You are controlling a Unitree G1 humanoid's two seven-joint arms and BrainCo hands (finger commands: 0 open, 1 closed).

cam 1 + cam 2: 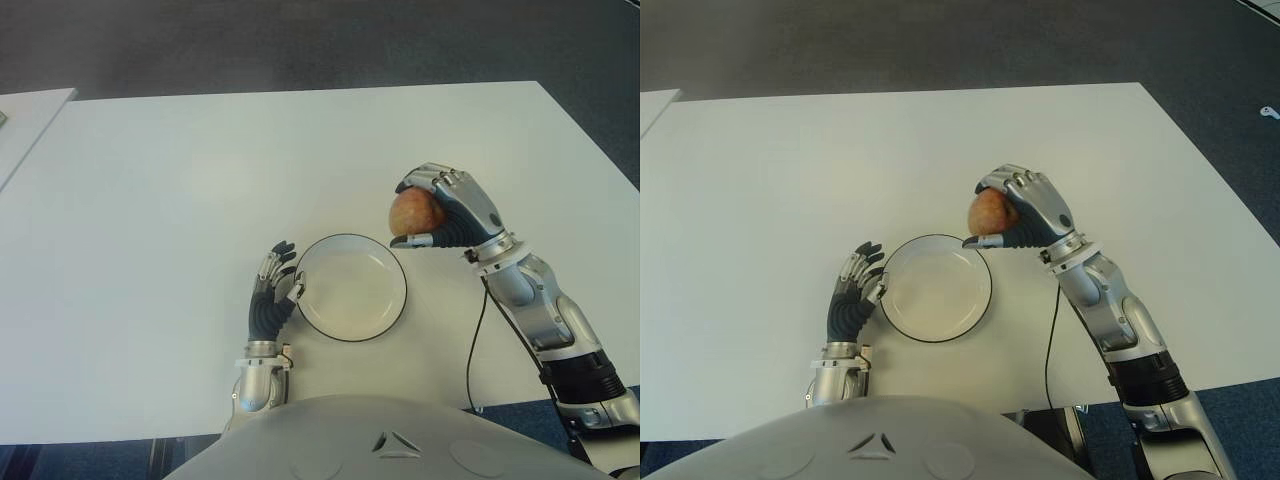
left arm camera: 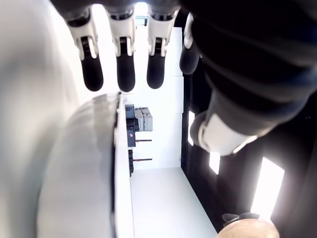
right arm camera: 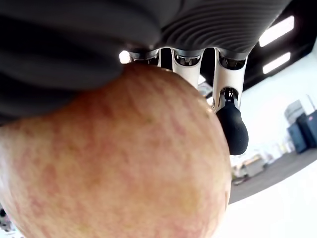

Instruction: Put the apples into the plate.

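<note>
Now the right hand (image 1: 440, 210) grips the apple (image 1: 415, 211) just beyond the far right rim of the empty plate (image 1: 352, 288). Released here, it could strike the rim and roll across the table (image 1: 150, 200). Beside the plate's left edge, the left hand (image 1: 275, 285) shows fingers spread, empty.

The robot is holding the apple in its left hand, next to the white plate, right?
Not quite. The apple is in the right hand, as the left eye view shows, held by the far right rim of the white plate. The left hand holds nothing; it shows at the plate's left edge.
</note>
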